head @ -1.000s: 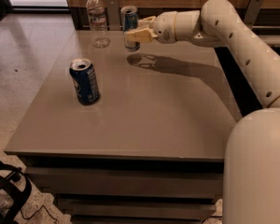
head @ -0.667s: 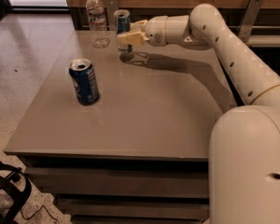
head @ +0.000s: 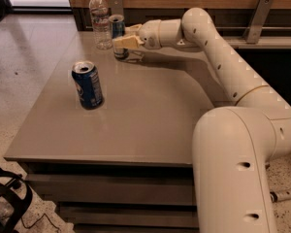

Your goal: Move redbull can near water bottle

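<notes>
there were two cans and one bottle on the surface (head: 150,110): one redbull can (head: 117,25), one shorter dark blue can (head: 88,85) standing alone towards the front left, and one water bottle (head: 100,19) at the far edge. my arm (head: 223,57) stretched across from the right, and my gripper (head: 121,44) was clamped on the redbull can, just right of the water bottle.

Hand (head: 121,43) gripping redbull can (head: 117,24); water bottle (head: 100,21) just beside.
</notes>
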Robot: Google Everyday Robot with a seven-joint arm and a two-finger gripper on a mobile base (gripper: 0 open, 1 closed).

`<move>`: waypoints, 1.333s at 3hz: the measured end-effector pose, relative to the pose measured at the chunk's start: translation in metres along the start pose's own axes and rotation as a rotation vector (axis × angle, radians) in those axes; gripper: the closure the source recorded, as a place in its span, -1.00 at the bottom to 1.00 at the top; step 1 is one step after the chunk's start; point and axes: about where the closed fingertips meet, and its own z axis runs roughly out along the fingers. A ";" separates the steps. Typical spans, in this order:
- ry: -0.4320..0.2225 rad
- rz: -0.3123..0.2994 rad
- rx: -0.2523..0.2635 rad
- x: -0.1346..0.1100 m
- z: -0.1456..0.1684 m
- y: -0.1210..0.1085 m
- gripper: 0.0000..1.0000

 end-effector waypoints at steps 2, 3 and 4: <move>0.006 0.007 -0.007 0.006 0.010 -0.001 0.65; 0.006 0.008 -0.012 0.006 0.013 0.001 0.19; 0.006 0.009 -0.017 0.007 0.017 0.002 -0.28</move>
